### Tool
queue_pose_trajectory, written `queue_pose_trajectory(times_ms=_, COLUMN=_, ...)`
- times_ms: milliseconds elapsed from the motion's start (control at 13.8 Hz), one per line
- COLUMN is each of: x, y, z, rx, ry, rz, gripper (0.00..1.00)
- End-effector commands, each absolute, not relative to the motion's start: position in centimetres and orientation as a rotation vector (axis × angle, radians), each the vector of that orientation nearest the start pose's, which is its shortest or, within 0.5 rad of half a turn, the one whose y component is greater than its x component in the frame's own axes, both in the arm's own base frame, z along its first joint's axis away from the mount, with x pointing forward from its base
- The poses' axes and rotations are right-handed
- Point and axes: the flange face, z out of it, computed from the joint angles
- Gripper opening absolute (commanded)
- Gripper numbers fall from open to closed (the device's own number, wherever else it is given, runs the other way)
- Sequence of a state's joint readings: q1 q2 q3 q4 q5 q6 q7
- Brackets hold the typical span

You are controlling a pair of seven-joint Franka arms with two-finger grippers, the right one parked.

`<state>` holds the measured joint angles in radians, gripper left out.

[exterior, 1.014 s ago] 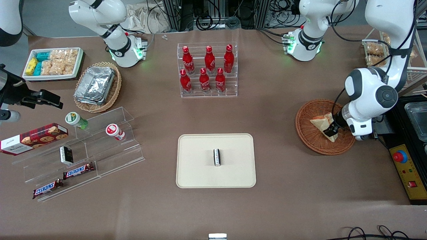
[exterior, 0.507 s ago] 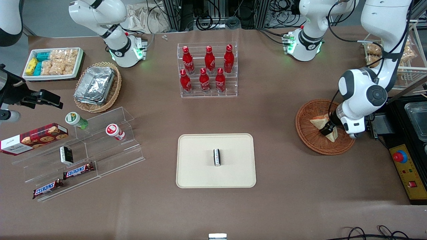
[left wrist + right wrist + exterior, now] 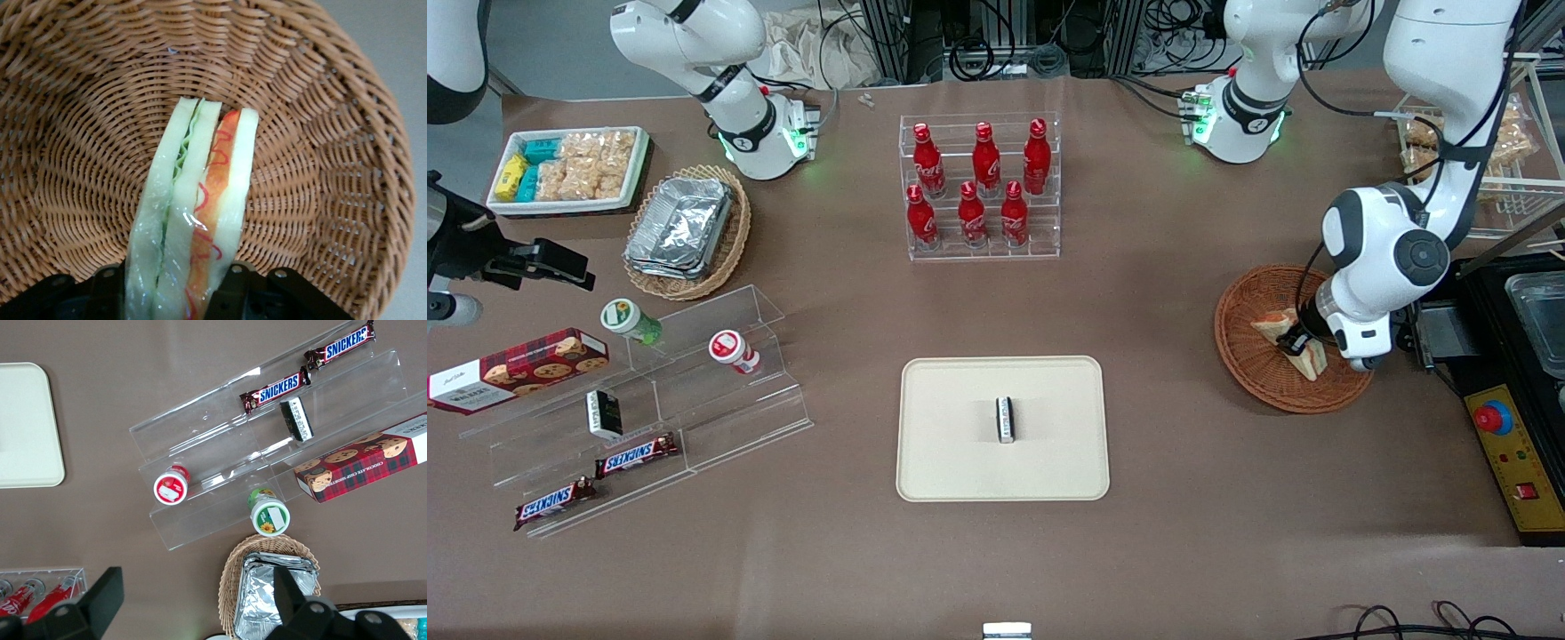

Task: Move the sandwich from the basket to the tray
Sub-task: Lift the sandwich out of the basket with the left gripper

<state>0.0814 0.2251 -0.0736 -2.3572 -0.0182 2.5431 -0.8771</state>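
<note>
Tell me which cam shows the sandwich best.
Left wrist view: the sandwich fills it, layers and red-orange filling clear, the gripper shut on it in the basket. Front view shows only a small wedge, partly hidden by the arm. Right wrist view doesn't show it.

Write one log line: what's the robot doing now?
step: grasp | pincer: shut on sandwich | place: in basket | tray: no sandwich yet

Sandwich [image 3: 193, 220]: cream wedge, red-orange and green filling, on edge, still resting in the brown wicker basket [image 3: 1258, 378]. Gripper [image 3: 1294, 342] clamps it. Beige tray [image 3: 951, 462] lies well apart.
</note>
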Motion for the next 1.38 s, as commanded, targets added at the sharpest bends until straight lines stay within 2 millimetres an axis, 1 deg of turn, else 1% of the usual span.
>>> queue_pose_trajectory(times_ms=0, x=51.4, y=0.2, z=25.7, rx=-2.848, ry=-1.366, rz=0.004, gripper=0.0)
queue_pose_trajectory(times_ms=145, x=52.2, y=0.4, z=27.5, rx=-2.84, ry=-1.327, rz=0.031, gripper=0.0)
queue_pose_trajectory(times_ms=217, x=53.2, y=0.6, z=29.1, rx=-2.824, ry=-1.28, rz=0.046, gripper=0.0)
queue_pose_trajectory(times_ms=362, x=55.2, y=1.0, z=32.4, rx=-2.799, ry=-1.239, rz=0.117, gripper=0.0)
queue_pose_trajectory(times_ms=435, x=55.7, y=1.3, z=33.7, rx=-2.809, ry=-1.202, rz=0.135, gripper=0.0)
queue_pose_trajectory(times_ms=580, x=56.2, y=2.0, z=35.2, rx=-2.815, ry=-1.165, rz=0.158, gripper=0.0)
queue_pose_trajectory(times_ms=652, x=56.7, y=2.1, z=36.0, rx=-2.827, ry=-1.145, rz=0.148, gripper=0.0)
queue_pose_trajectory(times_ms=797, x=57.8, y=3.1, z=38.1, rx=-2.838, ry=-1.138, rz=0.144, gripper=0.0)
queue_pose_trajectory(times_ms=870, x=58.1, y=3.1, z=38.6, rx=-2.842, ry=-1.138, rz=0.136, gripper=0.0)
queue_pose_trajectory(times_ms=1014, x=58.2, y=3.1, z=38.8, rx=-2.85, ry=-1.138, rz=0.136, gripper=0.0)
queue_pose_trajectory(times_ms=1159, x=58.7, y=3.1, z=39.5, rx=-2.87, ry=-1.121, rz=0.118, gripper=0.0)
queue_pose_trajectory(times_ms=1232, x=59.2, y=3.1, z=39.6, rx=-2.869, ry=-1.117, rz=0.117, gripper=0.0)
queue_pose_trajectory(times_ms=1304, x=60.1, y=2.6, z=40.1, rx=-2.874, ry=-1.104, rz=0.119, gripper=0.0)
